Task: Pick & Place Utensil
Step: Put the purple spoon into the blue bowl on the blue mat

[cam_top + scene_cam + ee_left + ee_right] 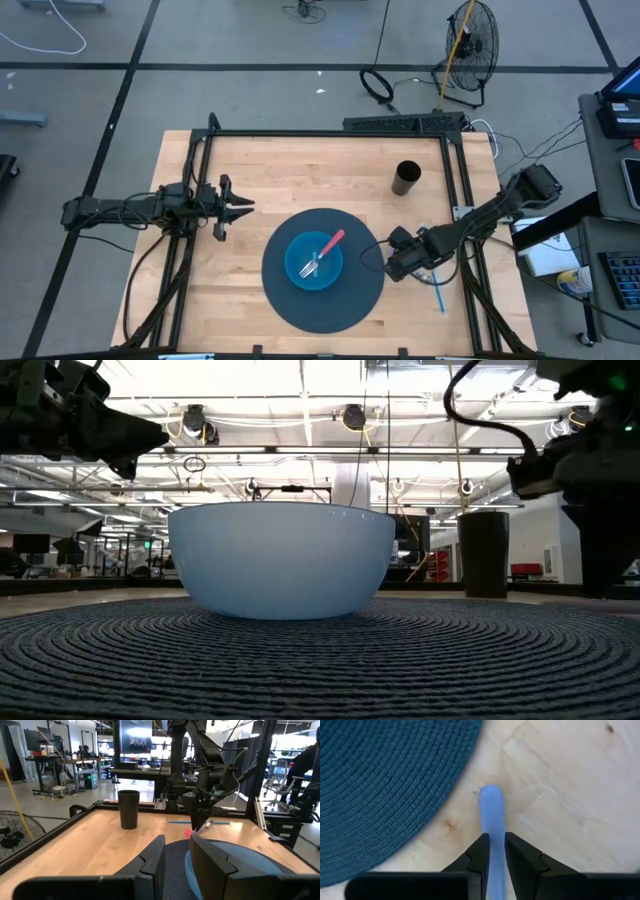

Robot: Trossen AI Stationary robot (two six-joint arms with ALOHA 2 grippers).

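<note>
Blue plastic, the handle of a utensil (491, 815), is sitting between the two dark fingers of the right gripper (493, 851), which are closing narrowly on its sides over the bare wood of the table (300, 175), just beside the edge of the round dark-blue woven mat (290, 305). In the middle of this mat a light-blue bowl (313, 262) is standing with a pink-handled fork (322, 252) lying inside it, and a black cup (407, 178) is standing apart on the wood. The left gripper (243, 208) is waiting at the left side of the table, its fingers partly open and holding nothing.
</note>
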